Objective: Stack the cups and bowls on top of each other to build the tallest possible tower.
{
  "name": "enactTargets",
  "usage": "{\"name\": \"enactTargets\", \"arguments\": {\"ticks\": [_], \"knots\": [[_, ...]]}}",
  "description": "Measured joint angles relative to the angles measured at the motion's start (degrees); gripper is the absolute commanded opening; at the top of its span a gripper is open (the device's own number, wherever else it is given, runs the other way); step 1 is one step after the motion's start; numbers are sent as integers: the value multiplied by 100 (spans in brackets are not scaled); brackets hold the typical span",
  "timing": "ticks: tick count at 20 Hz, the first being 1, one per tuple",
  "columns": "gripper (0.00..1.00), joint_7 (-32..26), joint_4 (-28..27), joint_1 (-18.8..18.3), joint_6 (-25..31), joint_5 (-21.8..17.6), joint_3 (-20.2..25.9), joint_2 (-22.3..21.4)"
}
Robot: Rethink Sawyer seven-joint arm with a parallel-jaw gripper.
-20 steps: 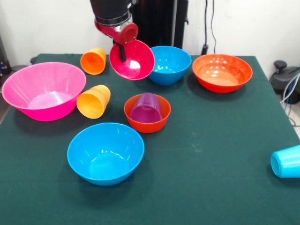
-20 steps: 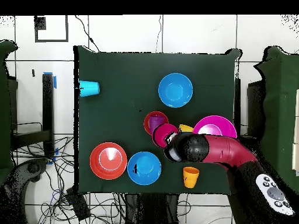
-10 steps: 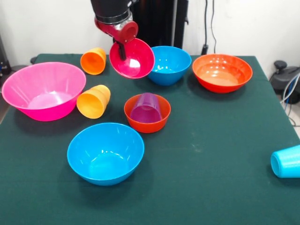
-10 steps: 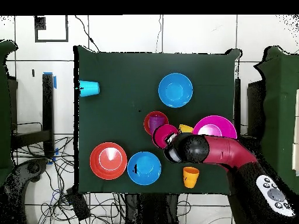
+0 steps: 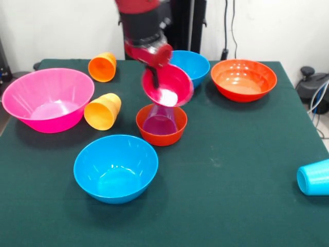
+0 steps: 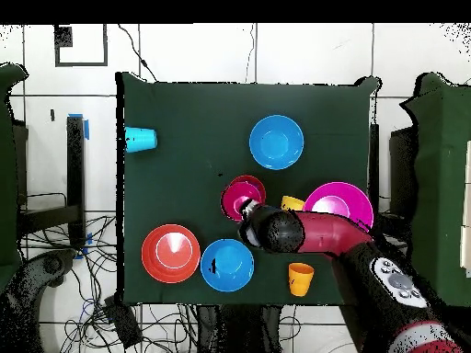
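Note:
My gripper [image 5: 152, 76] is shut on the rim of the small magenta bowl [image 5: 168, 86] and holds it tilted just above the purple cup [image 5: 159, 121]. The cup lies tipped over in the small orange bowl [image 5: 161, 134] at the table's middle. In the overhead view the magenta bowl [image 6: 240, 199] covers the cup and most of the orange bowl [image 6: 258, 183], with the gripper [image 6: 249, 212] at its edge. The large pink bowl [image 5: 47, 99] is at the left. A yellow-orange cup [image 5: 102, 111] and an orange cup [image 5: 102, 67] lie on their sides near it.
One blue bowl [image 5: 115, 167] stands in front, and another [image 5: 193, 64] stands behind the arm. The wide orange-red bowl [image 5: 243, 79] is at the back right. A light blue cup [image 5: 313, 177] lies at the right edge.
My gripper has carried the magenta bowl from the back left, forward, rightward and down, to just above the purple cup. Nothing else has moved.

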Motion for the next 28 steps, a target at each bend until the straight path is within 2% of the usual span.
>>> {"name": "enactTargets", "arguments": {"ticks": [2,4,5,7,8,12,15,16,22,23,28], "knots": [[0,53,-2,453,-682,235,-80,185],[0,91,-2,704,-942,392,-142,257],[0,160,-2,1096,-1291,651,-248,350],[0,229,1,1395,-1515,860,-340,420],[0,321,1,1754,-1786,1110,-437,518],[0,392,1,2044,-2060,1314,-487,674],[0,394,-1,2149,-2314,1377,-632,972],[100,394,-3,2175,-2385,1380,-814,1111],[100,396,-46,2404,-2449,1369,-1378,1274],[100,396,-117,2525,-2447,1307,-1533,1273],[100,396,-246,2672,-2428,952,-1665,1270]]}}
